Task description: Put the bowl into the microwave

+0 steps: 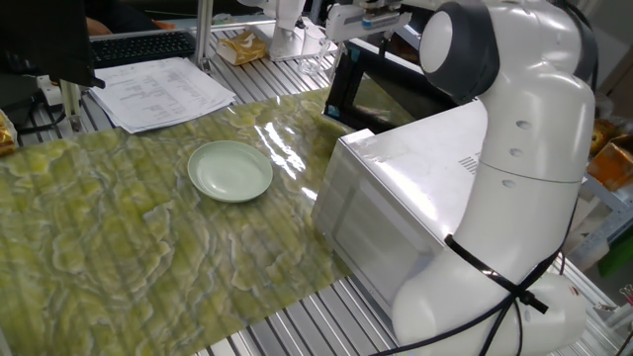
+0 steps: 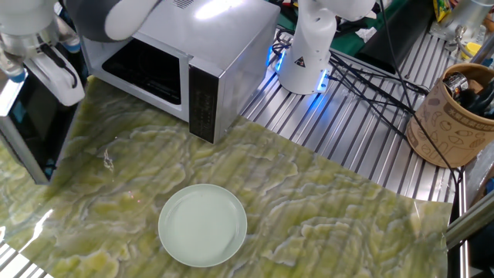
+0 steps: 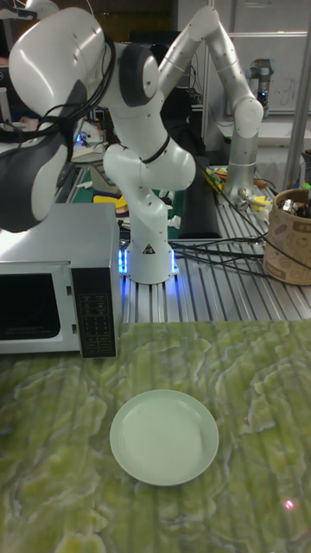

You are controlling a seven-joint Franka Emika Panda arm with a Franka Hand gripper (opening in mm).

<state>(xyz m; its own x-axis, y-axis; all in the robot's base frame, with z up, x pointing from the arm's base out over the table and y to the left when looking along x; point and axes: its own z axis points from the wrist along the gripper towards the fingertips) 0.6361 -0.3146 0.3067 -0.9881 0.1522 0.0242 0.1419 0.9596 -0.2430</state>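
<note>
Bowl (image 2: 202, 225) sits untouched on the green mat (image 2: 324, 208), at 5 o'clock from the microwave (image 2: 185, 62); gripper (image 2: 48, 66) works the door (image 2: 31, 127), fingers open; recommend opening it fully so the cavity is clear.

Glossy white rounded arm (image 1: 534, 148) with grey joints, black cable (image 1: 499, 287), perhaps blue-lit base (image 3: 147, 259).

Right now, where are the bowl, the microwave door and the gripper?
bowl (image 2: 202, 225), the other fixed view, centre of its inside.
microwave door (image 2: 35, 123), the other fixed view, dark glass panel.
gripper (image 2: 48, 62), the other fixed view, at the door's top edge.
</note>
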